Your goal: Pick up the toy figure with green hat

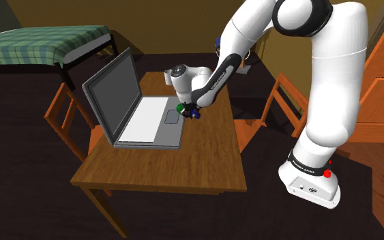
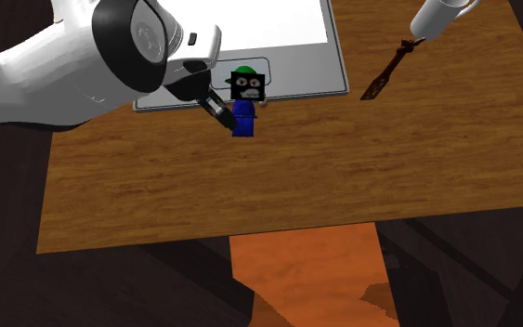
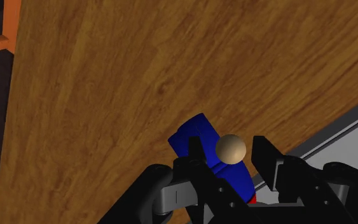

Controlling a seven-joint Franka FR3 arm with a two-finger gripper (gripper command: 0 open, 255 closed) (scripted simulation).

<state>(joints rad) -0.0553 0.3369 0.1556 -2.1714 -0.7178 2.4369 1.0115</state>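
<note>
Reach looks done, lift not done.

- **Toy:** The toy figure (image 2: 243, 104) lies on its back on the table (image 2: 278, 186), in the upper middle of the second exterior frame. It has a green hat, a black face, a blue body and a round tan hand. It sits just below the front edge of the laptop (image 1: 139, 112), by the touchpad. In the shoulder view it is near frame centre, at the laptop's right edge, and the white arm bends down onto it from the upper right.
- **Pincer:** The pincer (image 3: 228, 153) is down at the toy's height and straddles the blue body. In the wrist view the tan hand sits right in the middle of it. I cannot tell whether it is clamped on the toy or a hair short of contact, because the black parts overlap the blue body.
- **Progress:** The toy looks flat on the wood in the second exterior view, with no gap under it. I judge it not raised yet.
- **Left to do:** Confirm the grip, then lift straight up, staying clear of the laptop's edge just beside the toy.
- **Other things:** A slim dark brown object (image 2: 385, 74) lies at the upper right of the second exterior frame, well apart from the toy. An orange chair (image 2: 306, 269) sits at the bottom of that frame, also well apart.
</note>
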